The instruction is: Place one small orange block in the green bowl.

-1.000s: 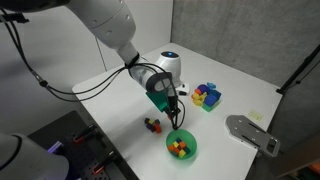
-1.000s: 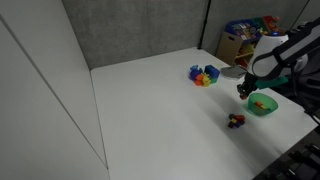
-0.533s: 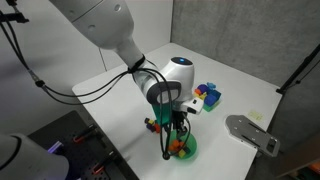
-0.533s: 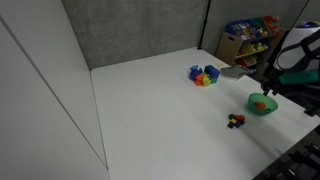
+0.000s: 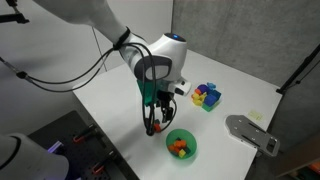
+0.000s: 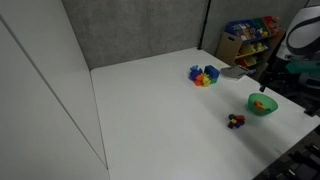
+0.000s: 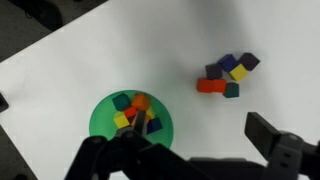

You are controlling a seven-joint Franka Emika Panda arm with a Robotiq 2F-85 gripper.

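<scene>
The green bowl (image 7: 105, 128) lies below my gripper in the wrist view and holds several small blocks. Among them, a small orange block (image 7: 140, 102) rests near the bowl's top edge. Both exterior views show the bowl (image 5: 181, 146) (image 6: 262, 104) on the white table with orange inside it. My gripper (image 7: 190, 145) hangs above the table, open, with nothing between its fingers. In an exterior view the gripper (image 5: 151, 122) sits just beside the bowl, over the loose blocks.
A loose cluster of blocks (image 7: 228, 72) (image 6: 236, 121), red-orange, purple, yellow and teal, lies on the table beside the bowl. A loose pile of blue, yellow and purple blocks (image 5: 207, 96) (image 6: 204, 75) stands farther back. A grey device (image 5: 250, 133) lies at the table's edge.
The gripper went from shut over the bowl to open. It then rose and drew away from the bowl towards the loose blocks. An orange block now lies in the bowl.
</scene>
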